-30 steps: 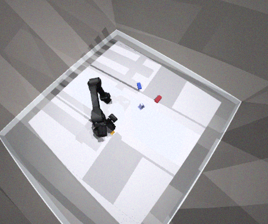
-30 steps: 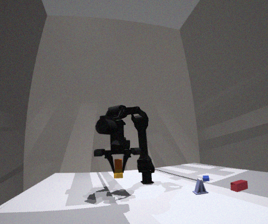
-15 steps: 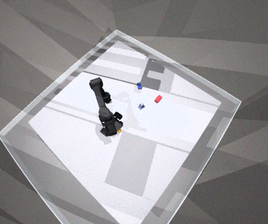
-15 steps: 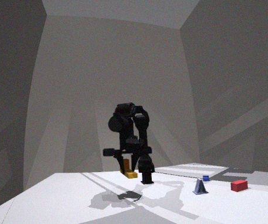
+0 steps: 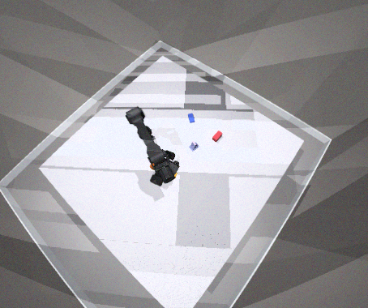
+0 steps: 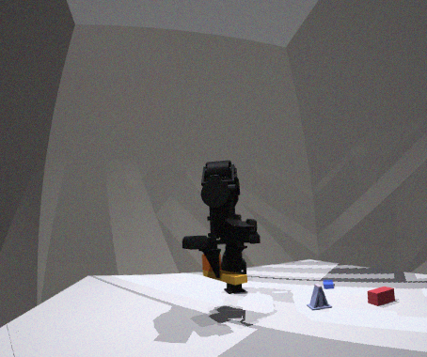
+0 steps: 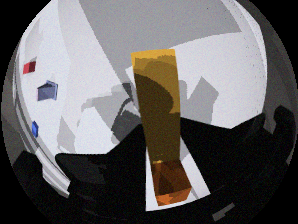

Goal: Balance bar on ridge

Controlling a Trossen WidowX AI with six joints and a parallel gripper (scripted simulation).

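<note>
My gripper (image 6: 226, 275) (image 7: 160, 124) is shut on the yellow bar (image 6: 237, 279) (image 7: 156, 100) (image 5: 176, 175), holding it above the table, with shadows below. The bar carries an orange block (image 6: 206, 264) (image 7: 171, 182) (image 5: 152, 165) at one end. In the wrist view the bar's bare yellow end points up the picture and the block end is between and behind the fingers. The blue-grey ridge (image 5: 194, 146) (image 6: 319, 298) (image 7: 47, 91) stands on the table, apart from bar and gripper, to their right in the top and exterior views. The arm hides much of the bar in the top view.
A red block (image 5: 217, 136) (image 6: 381, 296) (image 7: 29, 67) lies to the right of the ridge in the top and exterior views. A smaller blue block (image 5: 191, 117) (image 6: 328, 284) (image 7: 35, 129) lies behind the ridge. Low pale walls (image 5: 45, 143) border the table.
</note>
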